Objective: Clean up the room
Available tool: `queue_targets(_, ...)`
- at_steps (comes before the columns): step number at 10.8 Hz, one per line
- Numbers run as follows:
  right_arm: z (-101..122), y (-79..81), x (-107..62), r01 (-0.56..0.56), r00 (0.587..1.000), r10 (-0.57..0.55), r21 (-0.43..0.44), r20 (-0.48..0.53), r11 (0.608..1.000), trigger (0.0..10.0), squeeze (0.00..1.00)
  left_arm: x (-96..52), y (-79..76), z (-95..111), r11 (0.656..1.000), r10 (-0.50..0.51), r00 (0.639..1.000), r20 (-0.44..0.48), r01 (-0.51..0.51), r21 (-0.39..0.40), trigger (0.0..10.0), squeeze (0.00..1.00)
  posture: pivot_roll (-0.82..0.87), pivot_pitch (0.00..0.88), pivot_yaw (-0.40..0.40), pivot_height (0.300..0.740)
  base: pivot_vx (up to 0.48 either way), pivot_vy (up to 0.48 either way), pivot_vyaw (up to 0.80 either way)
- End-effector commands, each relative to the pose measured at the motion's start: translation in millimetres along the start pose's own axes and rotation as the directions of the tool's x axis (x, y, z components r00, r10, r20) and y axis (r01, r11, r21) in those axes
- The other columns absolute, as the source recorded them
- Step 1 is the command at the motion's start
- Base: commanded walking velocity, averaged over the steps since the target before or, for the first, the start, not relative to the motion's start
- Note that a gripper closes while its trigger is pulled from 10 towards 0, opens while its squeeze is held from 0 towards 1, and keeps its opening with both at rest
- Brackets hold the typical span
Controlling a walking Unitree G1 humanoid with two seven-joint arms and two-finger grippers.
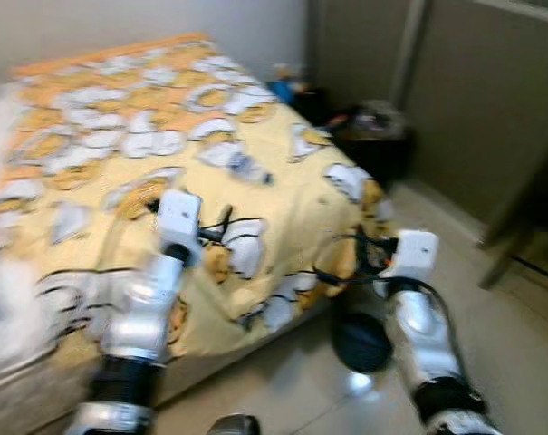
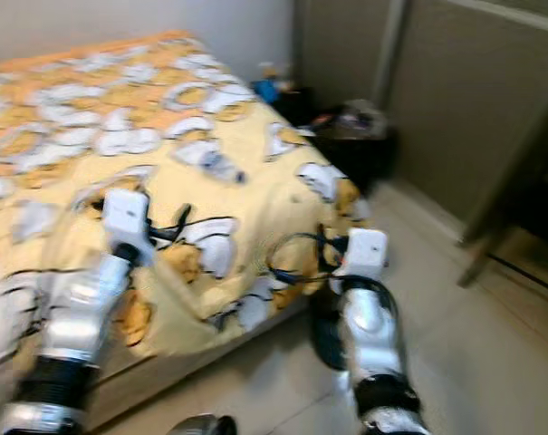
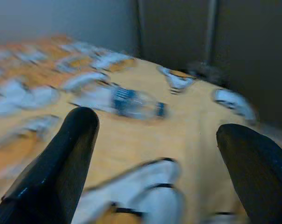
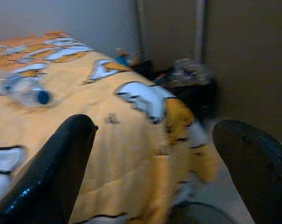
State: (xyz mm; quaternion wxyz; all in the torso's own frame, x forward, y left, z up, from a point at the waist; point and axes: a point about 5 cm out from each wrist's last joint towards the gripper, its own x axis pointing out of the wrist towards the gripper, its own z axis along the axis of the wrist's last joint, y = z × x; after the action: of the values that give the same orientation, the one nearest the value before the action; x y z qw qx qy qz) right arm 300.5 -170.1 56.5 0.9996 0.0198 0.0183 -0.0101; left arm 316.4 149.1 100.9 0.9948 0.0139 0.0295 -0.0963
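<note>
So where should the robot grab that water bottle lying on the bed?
Probably around its middle, coming down from above. The bottle lies flat on the yellow bedspread, so its long round sides are free for the left gripper's open fingers to close across it.

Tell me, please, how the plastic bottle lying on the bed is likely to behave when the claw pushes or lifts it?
The bottle lies on its side, so it may roll. It looks clear and thin-walled, probably light and easily dented. The soft bedspread might damp rolling.
</note>
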Motion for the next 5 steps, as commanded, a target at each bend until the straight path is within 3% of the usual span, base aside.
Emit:
queue_targets(1, 8, 0.8, 2.9, -0.017, 1.0, 0.017, -0.023, 0.023, 1.0, 10.0, 0.0, 1.5, -3.0, 4, 1.0, 0.003, 1.0, 0.022, -0.003, -0.001, 10.0, 0.0, -0.04, 0.0, 0.078, 0.74, 0.0, 0.0, 0.0)
queue_targets(2, 11, -4.9, 3.0, -0.001, 0.999, 0.003, -0.056, 0.036, 0.998, 10.0, 0.0, 2.1, -16.2, 4, 0.998, -0.038, 0.998, 0.042, 0.04, -0.049, 10.0, 0.0, -0.06, 0.0, 0.072, 0.74, 0.0, 0.0, 0.0)
queue_targets(5, 21, -1.9, 1.2, -0.008, 0.998, 0.011, -0.045, 0.068, 0.999, 10.0, 0.0, 13.1, -12.7, 4, 0.997, 0.018, 0.999, 0.035, -0.015, -0.08, 10.0, 0.0, -0.1, 0.0, 0.081, 0.74, 0.435, 0.0, 0.0)
